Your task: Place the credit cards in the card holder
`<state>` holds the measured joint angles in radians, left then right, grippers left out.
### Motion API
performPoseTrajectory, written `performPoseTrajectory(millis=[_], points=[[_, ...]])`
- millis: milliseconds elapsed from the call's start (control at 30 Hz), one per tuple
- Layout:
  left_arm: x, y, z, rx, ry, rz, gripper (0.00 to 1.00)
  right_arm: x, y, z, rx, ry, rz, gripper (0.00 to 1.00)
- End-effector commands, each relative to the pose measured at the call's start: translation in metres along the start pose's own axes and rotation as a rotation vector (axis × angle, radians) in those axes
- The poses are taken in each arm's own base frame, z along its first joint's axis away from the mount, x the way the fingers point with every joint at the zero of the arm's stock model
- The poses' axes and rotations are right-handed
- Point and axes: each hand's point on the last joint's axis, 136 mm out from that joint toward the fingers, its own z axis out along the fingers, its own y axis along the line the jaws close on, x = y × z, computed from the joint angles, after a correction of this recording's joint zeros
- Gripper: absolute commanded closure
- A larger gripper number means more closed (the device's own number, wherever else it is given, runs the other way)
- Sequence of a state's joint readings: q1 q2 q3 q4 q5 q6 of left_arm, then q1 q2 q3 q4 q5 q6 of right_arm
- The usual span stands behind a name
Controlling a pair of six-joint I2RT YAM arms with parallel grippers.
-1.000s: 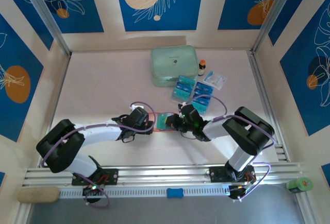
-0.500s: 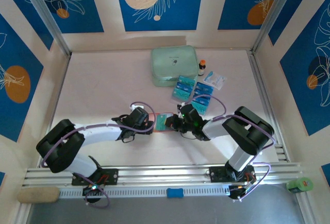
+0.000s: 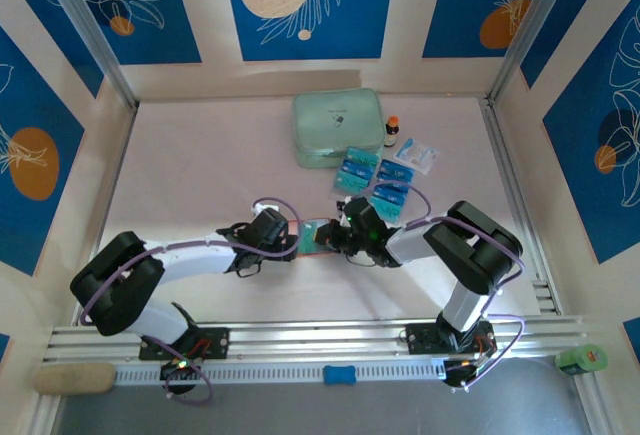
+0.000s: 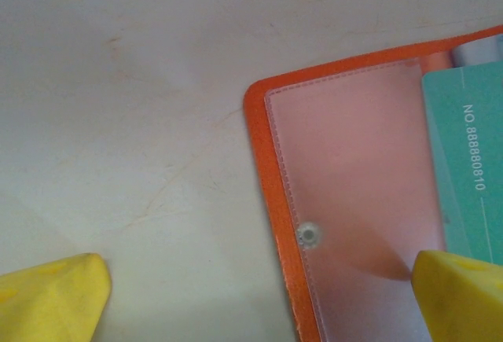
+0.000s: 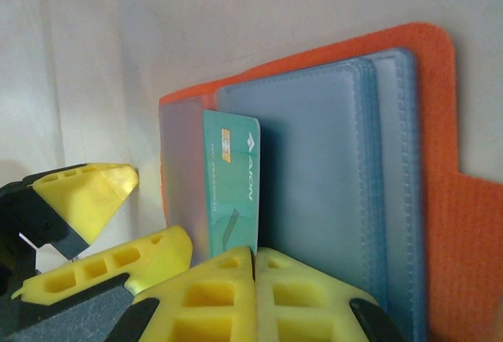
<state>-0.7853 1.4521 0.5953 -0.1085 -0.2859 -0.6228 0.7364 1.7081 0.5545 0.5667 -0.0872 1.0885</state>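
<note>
Right wrist view: a credit card (image 5: 232, 189) is being gripped at the opened card holder (image 5: 428, 59).
The teal card is being pinched by its near edge in the clenched right gripper (image 5: 253, 262), and its far end is being stood between a clear pocket (image 5: 182, 177) and the blue-grey sleeves (image 5: 314, 169). The orange holder is lying open on the desk (image 4: 157, 82) between both arms. The left gripper (image 4: 255, 299) is being held released and wide, one fingertip (image 4: 460, 295) over the holder, the other over bare desk. More credit cards (image 3: 375, 180) are lying clustered farther back, just beside a mint-green case (image 3: 338, 125).
</note>
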Motion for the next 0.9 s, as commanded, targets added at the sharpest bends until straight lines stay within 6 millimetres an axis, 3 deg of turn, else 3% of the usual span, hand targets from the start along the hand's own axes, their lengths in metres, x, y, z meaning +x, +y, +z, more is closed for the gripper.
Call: performPoseTrajectory(millis=[0,233,400,867], points=[[0.013,0.012,0.000,-0.027,0.035,-0.016,0.00,0.011,-0.022,0.002,0.074,0.052,0.014,1.00],[-0.007,0.021,-0.012,-0.064,-0.024,-0.036,0.00,0.008,-0.018,-0.004,0.075,0.037,0.007,1.00],[-0.013,0.029,-0.009,-0.079,-0.019,-0.056,0.00,0.007,-0.016,-0.006,0.076,0.034,0.003,1.00],[-0.001,0.029,0.012,-0.083,0.049,-0.051,0.00,0.002,-0.007,-0.011,0.067,0.016,-0.001,1.00]])
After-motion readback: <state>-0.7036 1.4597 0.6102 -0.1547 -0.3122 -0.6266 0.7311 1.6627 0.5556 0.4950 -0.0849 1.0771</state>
